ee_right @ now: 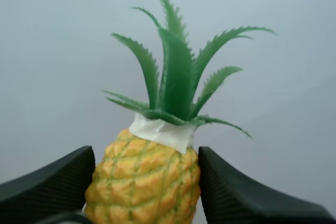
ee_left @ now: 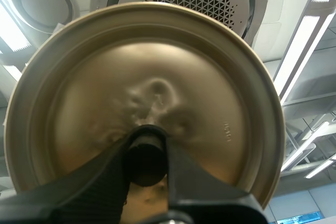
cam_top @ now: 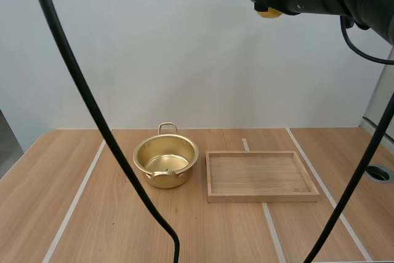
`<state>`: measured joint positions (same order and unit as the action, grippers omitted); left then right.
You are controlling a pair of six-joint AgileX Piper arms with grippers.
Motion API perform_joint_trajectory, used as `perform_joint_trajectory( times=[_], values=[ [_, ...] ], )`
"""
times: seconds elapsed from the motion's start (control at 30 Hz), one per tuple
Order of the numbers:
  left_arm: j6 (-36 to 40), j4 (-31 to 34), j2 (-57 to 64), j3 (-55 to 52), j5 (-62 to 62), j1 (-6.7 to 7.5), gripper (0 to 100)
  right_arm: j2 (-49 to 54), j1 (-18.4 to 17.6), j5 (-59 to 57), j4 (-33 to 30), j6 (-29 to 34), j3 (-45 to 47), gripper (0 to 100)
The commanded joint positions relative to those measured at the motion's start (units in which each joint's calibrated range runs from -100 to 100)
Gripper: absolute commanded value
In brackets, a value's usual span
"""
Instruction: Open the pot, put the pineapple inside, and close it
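The pineapple (ee_right: 143,179) stands upright in the air, its long axis vertical: the green crown points straight up and the yellow body hangs below it. The right gripper (ee_right: 145,163) reaches in level and pinches the body from both sides, one black finger pressed against each flank. In the high view this arm is held far above the table (cam_top: 61,183), on the right, nearer the camera than the wooden tray (cam_top: 261,177), with the pineapple well clear of everything on the surface. The pot (cam_top: 166,159) sits near the middle of the table, mouth up and uncovered, one handle turned toward the far edge and the other toward the near edge. The tray lies just beside the pot on its right, apart from it by a narrow gap, its long sides parallel to the near edge. The left gripper (ee_left: 147,156) is closed on the black knob (ee_left: 146,153) of the lid (ee_left: 142,77), whose knob side faces the wrist.
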<state>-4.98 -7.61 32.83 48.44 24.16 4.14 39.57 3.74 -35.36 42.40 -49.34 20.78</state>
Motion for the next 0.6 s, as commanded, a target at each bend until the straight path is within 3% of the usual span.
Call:
perform_joint_trajectory(
  times=[0.0,0.27,0.43,0.57],
  values=[
    [0.44,0.89,-0.2,-0.03,-0.2,0.22,0,-5.45,-2.72,-17.52,10.82,-14.2,-0.29,0],
    [0.44,2.34,-0.2,-0.03,4.67,0.22,0,-19.69,-6.57,-31.35,11.22,-18.04,-0.29,0],
    [0.44,2.53,-0.2,-0.03,8.16,0.22,0,-28.96,-7.36,-47.43,10.68,-22.62,-0.29,0],
    [0.37,4.38,-0.31,-0.03,8.16,0.22,0,-35.3,-8.19,-49.01,8.49,-25.08,-0.29,0]
  ],
)
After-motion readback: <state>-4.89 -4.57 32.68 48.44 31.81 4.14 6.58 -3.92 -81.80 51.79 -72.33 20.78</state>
